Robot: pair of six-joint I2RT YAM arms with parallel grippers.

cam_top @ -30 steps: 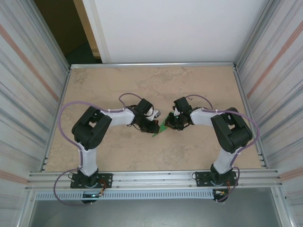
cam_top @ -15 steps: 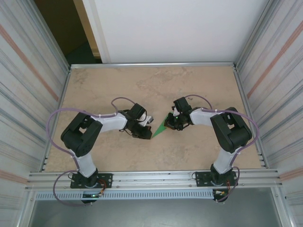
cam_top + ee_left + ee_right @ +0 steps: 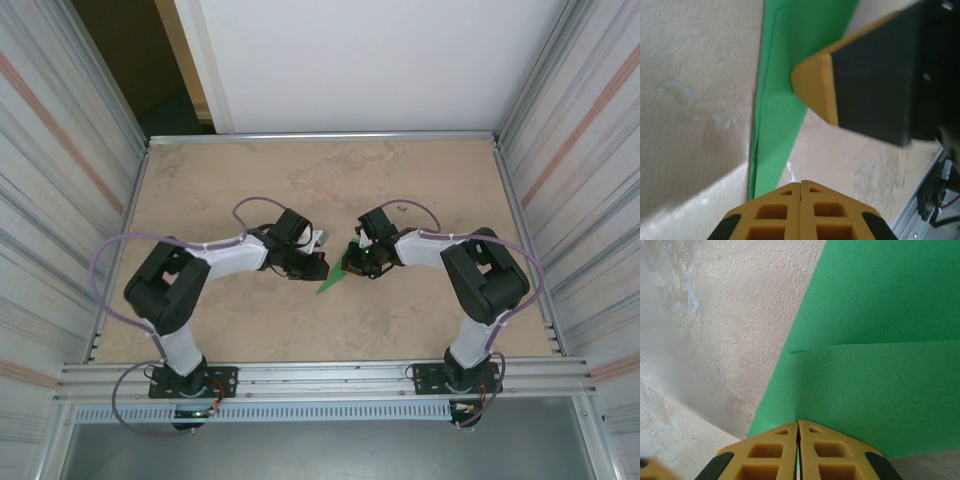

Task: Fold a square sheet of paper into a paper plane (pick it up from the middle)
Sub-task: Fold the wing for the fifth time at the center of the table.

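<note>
Looking down from overhead and finding the paper plane [image 3: 331, 279] as a narrow green wedge near the middle of the worktop [image 3: 420, 180], slightly closer to the near edge than the far one, pointing its sharp tip toward the near left corner. Pinching its wider end in the right gripper [image 3: 347, 267], closed tight on the paper. Nosing up to it from the left with the left gripper [image 3: 323, 269], likewise fully closed. Turning to the right wrist camera for what the overhead picture is blurring: seeing the right gripper [image 3: 798, 424] meeting pad to pad on the paper plane [image 3: 875, 400], showing a sliver of green in the seam, and catching a straight folded edge [image 3: 880, 344] running across the paper. Turning to the left wrist camera for the other side: seeing the left gripper [image 3: 800, 186] closed with nothing showing in its seam, sitting just beside the narrow end of the paper plane [image 3: 780, 100], and being unable to tell whether touching it; further up the strip, seeing a yellow pad [image 3: 812, 87] of the right gripper pressing on the green. Comparing with a second ago: swinging the left elbow [image 3: 165, 290] out toward the left edge, having drawn the left gripper back and now bringing it in again; shifting the right gripper slightly leftward; exposing more of the wedge; keeping both grippers closed throughout.
</note>
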